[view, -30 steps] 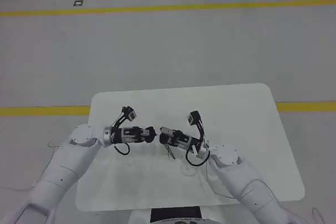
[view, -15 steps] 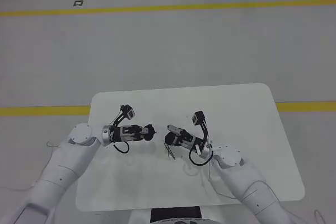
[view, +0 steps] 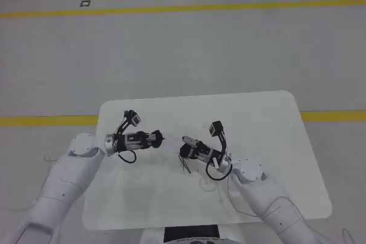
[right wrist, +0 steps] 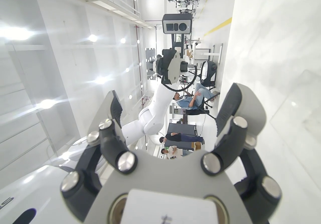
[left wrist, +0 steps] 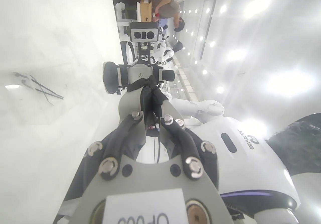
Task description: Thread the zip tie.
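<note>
Just separated: had left pincer (view: 160,138) and right pincer (right wrist: 173,97) tip to tip over the middle of the counter (view: 262,122) a second ago, now seeing them well apart, with the left drawn back toward its own side. Reads as a threading pass finished or a reset before another try; can't tell from here whether threaded. Seeing left clamped shut on a dark, knotted-looking strip, likely the zip tie (left wrist: 150,83), held in the air above the counter. Seeing right spread wide, holding nothing. Counting: two pincers, one held tie, one counter, one clear plastic wrapper (left wrist: 27,107), plus spare zip ties (view: 183,163) on the counter near the right pincer, at least two crossed, exact number too fine to call.
</note>
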Motion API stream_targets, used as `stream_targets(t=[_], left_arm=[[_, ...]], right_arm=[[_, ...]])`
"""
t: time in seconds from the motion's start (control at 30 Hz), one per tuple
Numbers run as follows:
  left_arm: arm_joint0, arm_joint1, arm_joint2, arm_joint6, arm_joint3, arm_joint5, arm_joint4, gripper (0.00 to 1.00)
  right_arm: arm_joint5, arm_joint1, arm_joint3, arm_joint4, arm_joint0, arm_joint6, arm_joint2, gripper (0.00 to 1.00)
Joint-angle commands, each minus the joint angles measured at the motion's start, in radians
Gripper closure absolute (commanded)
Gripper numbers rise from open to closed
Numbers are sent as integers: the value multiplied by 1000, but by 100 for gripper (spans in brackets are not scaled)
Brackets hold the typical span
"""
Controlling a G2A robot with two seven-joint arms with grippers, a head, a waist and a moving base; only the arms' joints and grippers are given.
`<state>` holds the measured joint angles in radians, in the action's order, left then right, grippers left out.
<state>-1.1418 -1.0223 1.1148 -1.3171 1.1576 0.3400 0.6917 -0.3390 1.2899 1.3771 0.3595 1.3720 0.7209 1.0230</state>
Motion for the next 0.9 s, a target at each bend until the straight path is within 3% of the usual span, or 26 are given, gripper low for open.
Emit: stream_targets(t=[0.0,0.17,0.7,0.8,0.87], left_arm=[[-3,-9,21,-21,-6,0,-7,100],[-6,-33,54,-73,-23,0,-14,100],[-6,-33,54,-73,-23,0,-14,100],[-6,-33,54,-73,-23,0,-14,100],[-6,-33,54,-73,-23,0,-14,100]], right_arm=[[0,0,0,0,0,0,0,0],[0,0,0,0,0,0,0,0],[0,0,0,0,0,0,0,0],[33,-7,39,-144,0,-70,8,0],[86,-15,96,-266,15,-122,13,0]])
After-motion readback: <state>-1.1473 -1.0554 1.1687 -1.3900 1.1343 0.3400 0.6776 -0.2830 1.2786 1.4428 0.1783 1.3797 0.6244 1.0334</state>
